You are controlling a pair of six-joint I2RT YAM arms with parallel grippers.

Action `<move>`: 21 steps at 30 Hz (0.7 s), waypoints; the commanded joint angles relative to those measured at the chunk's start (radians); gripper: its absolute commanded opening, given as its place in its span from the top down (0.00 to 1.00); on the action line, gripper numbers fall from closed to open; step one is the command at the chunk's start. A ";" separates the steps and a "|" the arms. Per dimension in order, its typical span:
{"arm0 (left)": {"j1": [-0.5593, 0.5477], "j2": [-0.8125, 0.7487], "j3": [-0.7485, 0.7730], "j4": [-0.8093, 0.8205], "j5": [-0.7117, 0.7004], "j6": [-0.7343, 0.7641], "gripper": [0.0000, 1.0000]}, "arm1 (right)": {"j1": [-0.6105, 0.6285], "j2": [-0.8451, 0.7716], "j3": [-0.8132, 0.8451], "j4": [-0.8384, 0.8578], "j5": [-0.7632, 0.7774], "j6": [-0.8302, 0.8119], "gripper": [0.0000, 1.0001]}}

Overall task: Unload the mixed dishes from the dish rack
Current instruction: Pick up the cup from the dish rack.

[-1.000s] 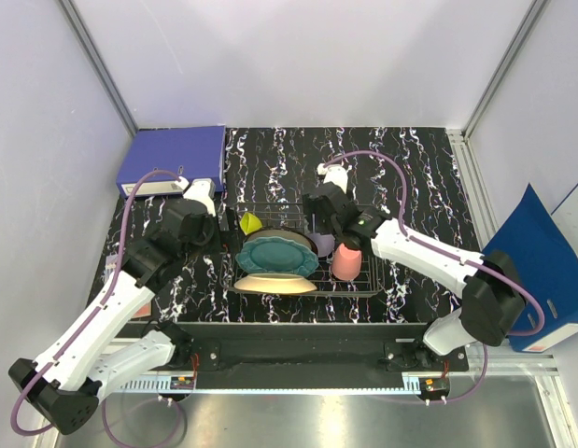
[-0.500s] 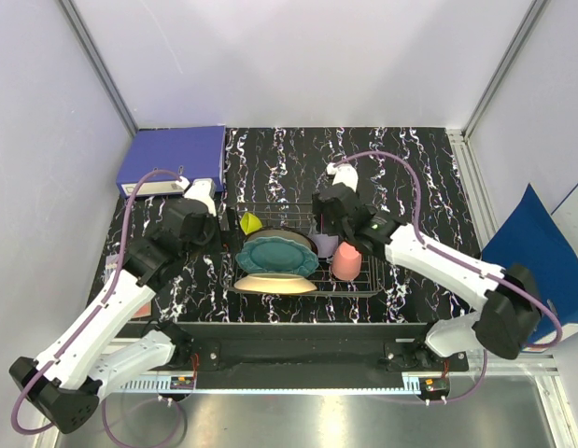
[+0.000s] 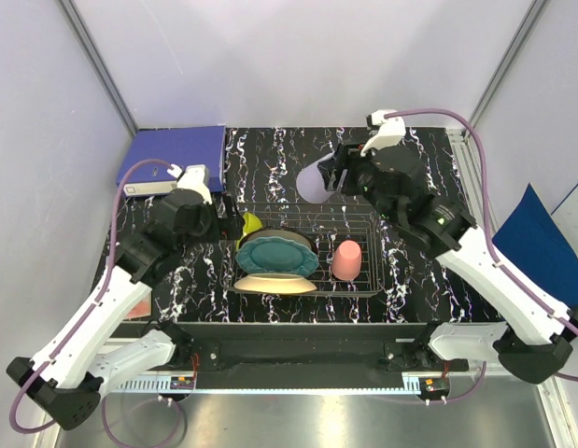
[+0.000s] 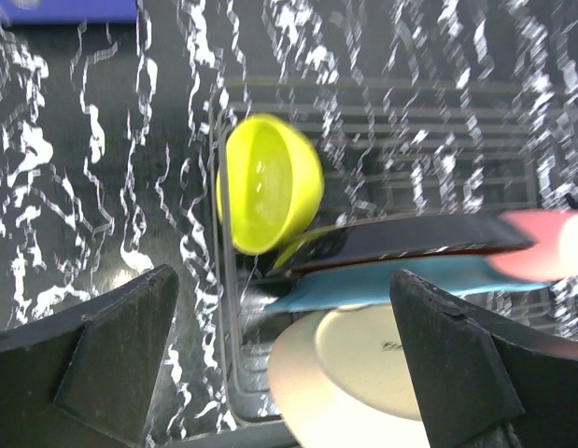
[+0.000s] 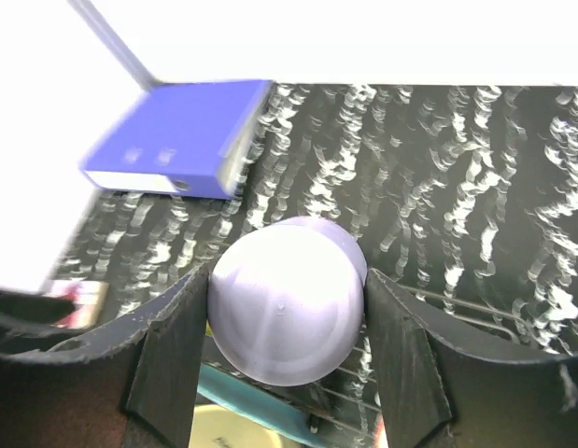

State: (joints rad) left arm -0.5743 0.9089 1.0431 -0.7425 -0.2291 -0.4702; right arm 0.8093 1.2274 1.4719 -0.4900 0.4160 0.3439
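Note:
The wire dish rack (image 3: 363,280) sits mid-table and holds the teal scalloped plate (image 3: 276,255), the cream bowl (image 3: 273,283), the small yellow-green bowl (image 3: 249,223) and the salmon-pink piece (image 3: 346,260). My right gripper (image 3: 328,177) is shut on the lavender cup (image 3: 316,181) and holds it in the air beyond the rack's far edge; the cup (image 5: 287,299) fills the gap between the fingers. My left gripper (image 3: 228,227) is open over the rack's left end, next to the yellow-green bowl (image 4: 268,182), with the teal plate (image 4: 401,278) and cream bowl (image 4: 354,383) below it.
A blue ring binder (image 3: 174,157) lies at the far left corner and shows in the right wrist view (image 5: 181,135). Another blue binder (image 3: 541,252) stands off the table's right edge. Grey walls close in the table at the back and sides.
My right gripper has lifted the lavender cup out of the rack and carried it up and toward the far side. My left gripper has risen slightly.

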 commanded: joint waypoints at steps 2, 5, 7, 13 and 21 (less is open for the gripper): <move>0.001 -0.050 0.078 0.146 0.046 -0.054 0.01 | -0.047 -0.054 -0.053 0.135 -0.146 0.062 1.00; 0.001 -0.097 0.052 0.299 0.177 -0.091 0.01 | -0.137 -0.115 -0.159 0.287 -0.328 0.179 1.00; 0.004 -0.129 0.005 0.453 0.287 -0.111 0.01 | -0.222 -0.163 -0.255 0.399 -0.518 0.296 1.00; 0.042 -0.231 -0.170 0.860 0.480 -0.280 0.01 | -0.401 -0.209 -0.566 1.078 -0.816 0.780 1.00; 0.088 -0.226 -0.310 1.120 0.591 -0.444 0.01 | -0.438 0.009 -0.725 1.743 -0.864 1.141 1.00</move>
State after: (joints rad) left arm -0.4946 0.6731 0.7509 0.1658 0.2661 -0.8261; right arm 0.3729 1.1900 0.7509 0.8616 -0.3561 1.2797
